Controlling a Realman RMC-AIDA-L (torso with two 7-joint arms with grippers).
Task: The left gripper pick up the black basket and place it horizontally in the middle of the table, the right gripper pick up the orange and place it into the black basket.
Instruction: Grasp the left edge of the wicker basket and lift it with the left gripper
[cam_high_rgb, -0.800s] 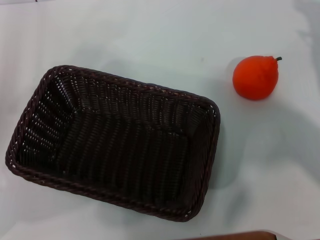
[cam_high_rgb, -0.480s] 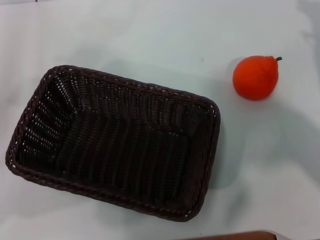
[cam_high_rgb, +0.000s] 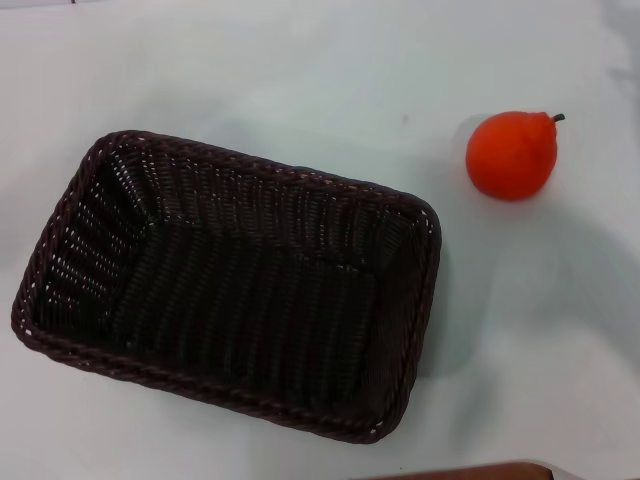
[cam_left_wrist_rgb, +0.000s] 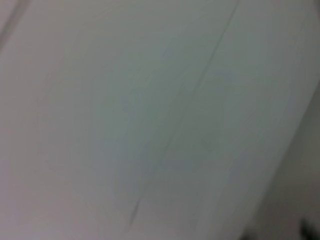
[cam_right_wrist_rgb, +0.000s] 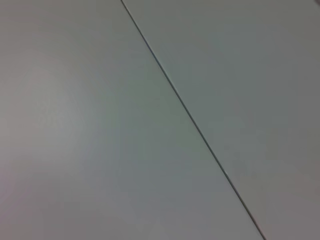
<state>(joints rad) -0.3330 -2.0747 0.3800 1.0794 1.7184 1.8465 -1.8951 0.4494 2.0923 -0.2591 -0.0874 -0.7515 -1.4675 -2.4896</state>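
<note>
The black basket (cam_high_rgb: 230, 285) lies on the white table (cam_high_rgb: 300, 70) in the head view, left of centre, long side across and slightly tilted, its inside bare. The orange (cam_high_rgb: 511, 155) sits on the table to the basket's right and farther back, apart from it, stem pointing right. Neither gripper shows in the head view. The left wrist view holds a blurred white surface (cam_left_wrist_rgb: 150, 120) with a faint seam, and dark tips at the bottom right. The right wrist view holds only a white surface (cam_right_wrist_rgb: 100, 150) crossed by a thin dark seam (cam_right_wrist_rgb: 195, 125).
A brown edge (cam_high_rgb: 470, 470) shows at the bottom of the head view, near the basket's right corner. Soft shadows lie on the table at the far right.
</note>
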